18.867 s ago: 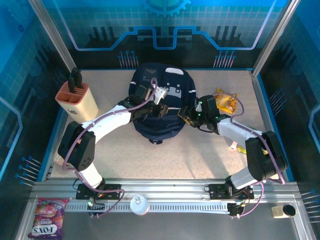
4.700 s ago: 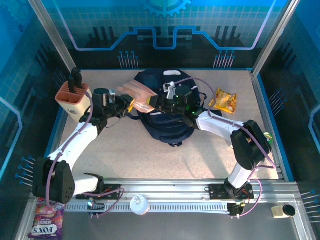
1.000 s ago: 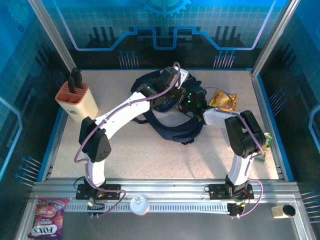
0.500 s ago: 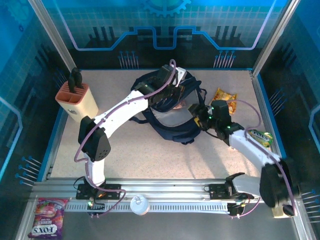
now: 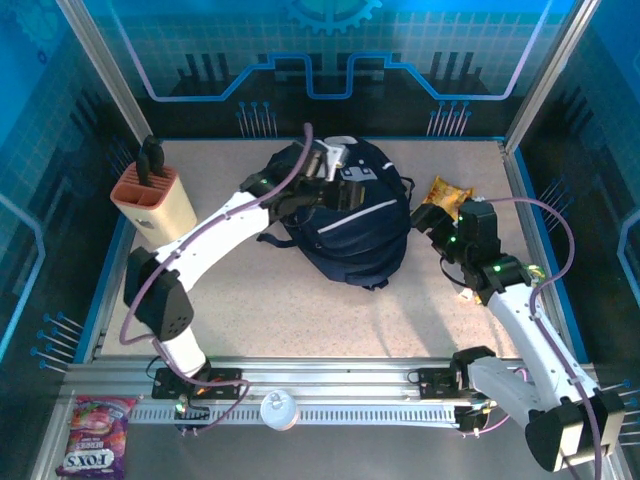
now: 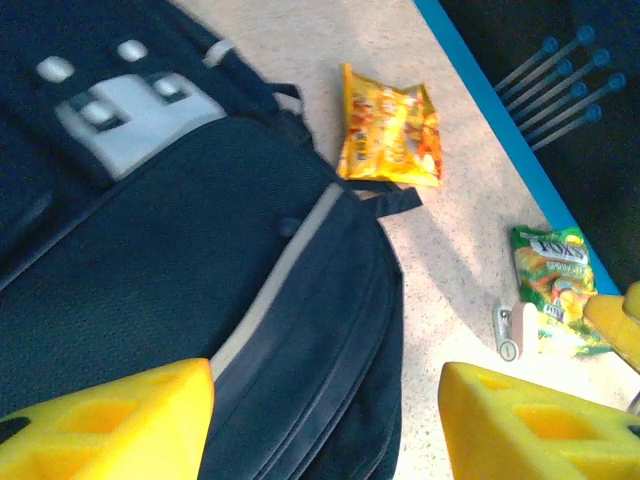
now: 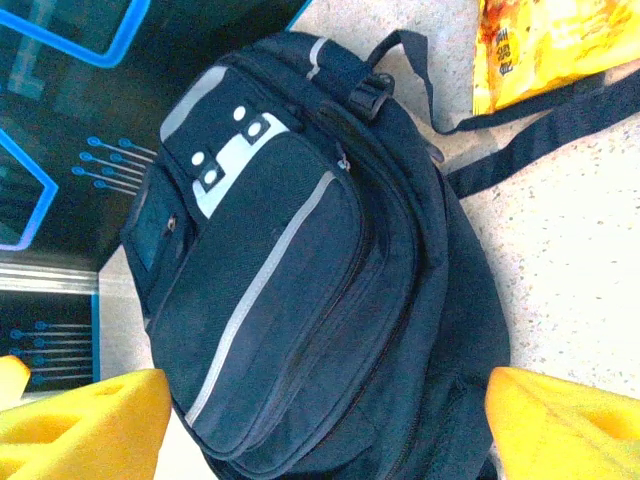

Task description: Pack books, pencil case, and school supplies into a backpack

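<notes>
1. The backpack (image 5: 350,215) lies flat in the far middle of the desk (image 5: 300,310). Its front panel faces up, showing the thin white stripe and the grey patch with white buckles.
2. In the right wrist view the backpack (image 7: 300,280) lies with two dark straps (image 7: 540,120) trailing off it across the desk, passing just below the snack bag (image 7: 550,45).
3. The left arm reaches from the near left across to the far-left part of the backpack. Its left pincer (image 5: 320,182) hangs over the bag close to the grey patch.
4. In the left wrist view the left pincer (image 6: 320,430) has its yellow fingers (image 6: 110,420) set wide apart with nothing between them. The backpack (image 6: 200,300) and a strip of bare desk show below the gap.
5. The right pincer (image 5: 425,222) sits just off the backpack's right edge, pointing towards it.
6. In the right wrist view the right pincer (image 7: 325,430) also stands wide apart and holds nothing.
7. The crinkly yellow-orange snack bag (image 5: 447,192) lies on the desk just right of the backpack. It shows in the left wrist view too (image 6: 390,125).
8. Further right, by the blue edge of the desk, lies a green pack (image 6: 550,285). A small pale stick-like item (image 6: 525,326) is just beside it on its near-left side.
9. The peach-and-cream knife block (image 5: 152,200) with black handles stands at the far left, well apart from the backpack.
</notes>
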Controlling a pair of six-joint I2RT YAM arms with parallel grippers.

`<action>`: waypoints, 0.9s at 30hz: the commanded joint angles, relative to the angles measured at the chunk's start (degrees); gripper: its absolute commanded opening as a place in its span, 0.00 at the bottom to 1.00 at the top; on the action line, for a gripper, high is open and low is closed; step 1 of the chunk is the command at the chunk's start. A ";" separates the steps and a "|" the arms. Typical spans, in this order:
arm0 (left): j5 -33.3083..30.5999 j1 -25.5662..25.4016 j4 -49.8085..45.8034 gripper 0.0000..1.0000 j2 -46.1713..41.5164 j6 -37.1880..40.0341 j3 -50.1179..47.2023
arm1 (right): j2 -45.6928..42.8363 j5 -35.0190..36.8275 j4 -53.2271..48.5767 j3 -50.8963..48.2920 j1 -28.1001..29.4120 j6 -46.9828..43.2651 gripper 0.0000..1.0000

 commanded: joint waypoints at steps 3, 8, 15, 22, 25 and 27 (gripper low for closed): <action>5.24 10.24 6.96 0.64 -6.67 -16.19 -12.99 | 3.76 -5.62 4.31 -0.45 2.17 -0.08 0.82; 12.53 19.21 14.55 0.62 -7.22 -23.54 -21.83 | 9.49 -6.44 8.41 0.01 6.17 1.58 0.82; 17.84 24.96 16.35 0.55 0.09 -26.94 -21.09 | 18.45 -6.01 12.01 3.05 9.07 3.49 0.80; 19.98 25.03 15.88 0.47 6.31 -26.18 -17.39 | 26.88 -5.21 11.88 9.20 10.04 4.02 0.76; 20.81 25.05 15.74 0.41 8.24 -25.48 -16.45 | 30.06 -5.04 11.87 11.53 10.20 4.09 0.71; 22.23 25.06 15.91 0.39 9.82 -25.36 -15.11 | 31.83 -4.93 11.87 12.74 10.24 4.52 0.69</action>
